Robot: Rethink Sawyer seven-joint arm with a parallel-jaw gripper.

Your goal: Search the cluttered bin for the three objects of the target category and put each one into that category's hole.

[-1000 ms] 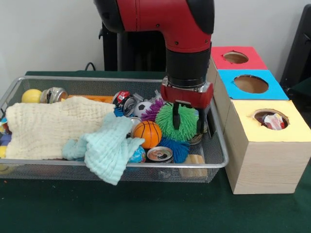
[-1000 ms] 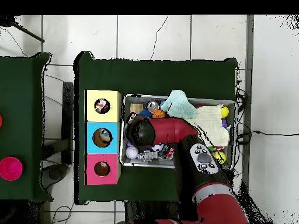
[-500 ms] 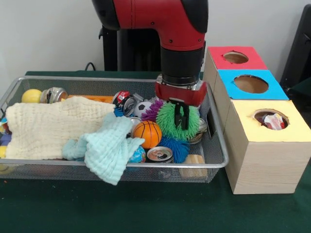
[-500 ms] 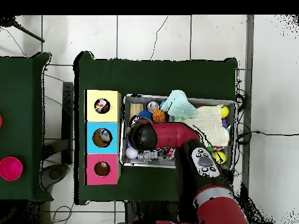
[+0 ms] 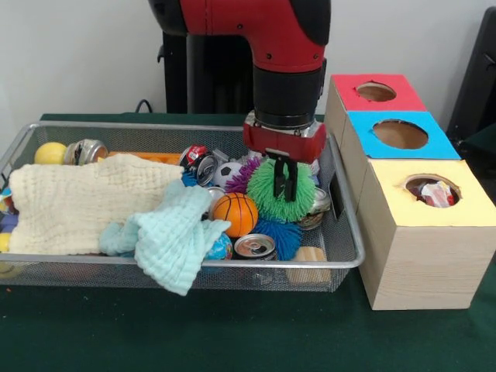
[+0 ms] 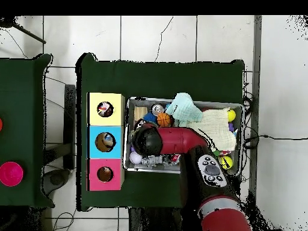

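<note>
One gripper, black fingers closed on green spiky rubber ball. Ball position: right end of wire mesh bin, above blue spiky ball, beside orange mini basketball and purple spiky ball. Nearby: silver can, cream cloth, mint cloth. Right of bin: yellow-topped wooden box, touching blue-topped box.
</note>
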